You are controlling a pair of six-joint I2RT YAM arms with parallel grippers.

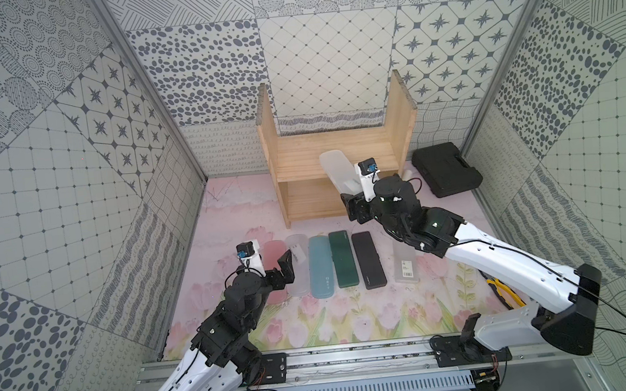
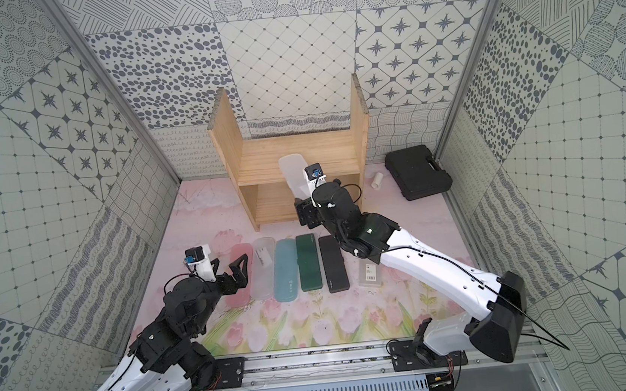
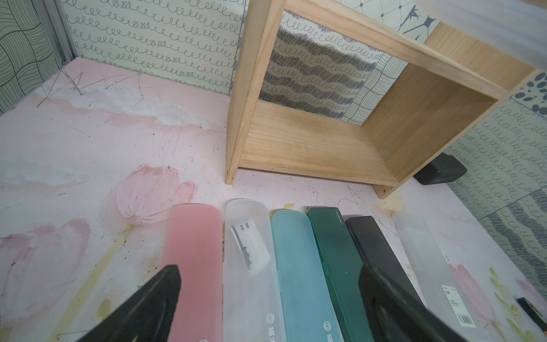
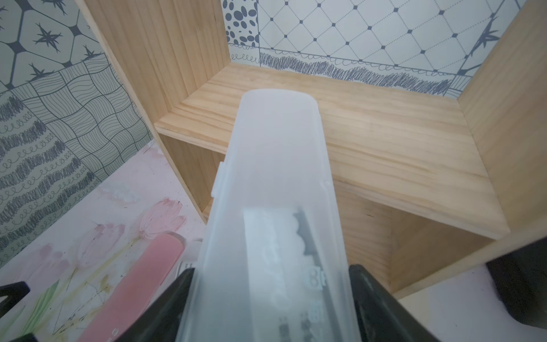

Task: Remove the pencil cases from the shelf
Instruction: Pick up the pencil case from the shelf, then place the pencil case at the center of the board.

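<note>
The right claw [image 4: 272, 277] is closed on the near end of a frosted case [image 1: 334, 167], one finger on each long side. The case's long axis runs near to far. Its rounded far end points out over the upper board of the shelf [image 1: 300, 162] and is tipped upward, leaning a little to the left in both top views. It looks lifted clear of the wood, though contact at the far end cannot be ruled out.

The other six cases lie flat on the table [image 1: 227, 220] in front of the shelf, side by side, each also lying near to far. Between the black case [image 1: 368, 259] and the labelled clear case [image 1: 406, 266] at the right end there is an open gap. That gap lies nearer than the right claw and slightly to its right, partly under the right arm.

So the move probably turns on drawing the case straight back along its own length. It would then need to be lowered and levelled, with little turning.

The left claw [image 2: 229, 269] is spread wide and holds nothing. It hangs over the left end of the row, near the pink case [image 1: 274, 247] and well apart from the shelf.
</note>
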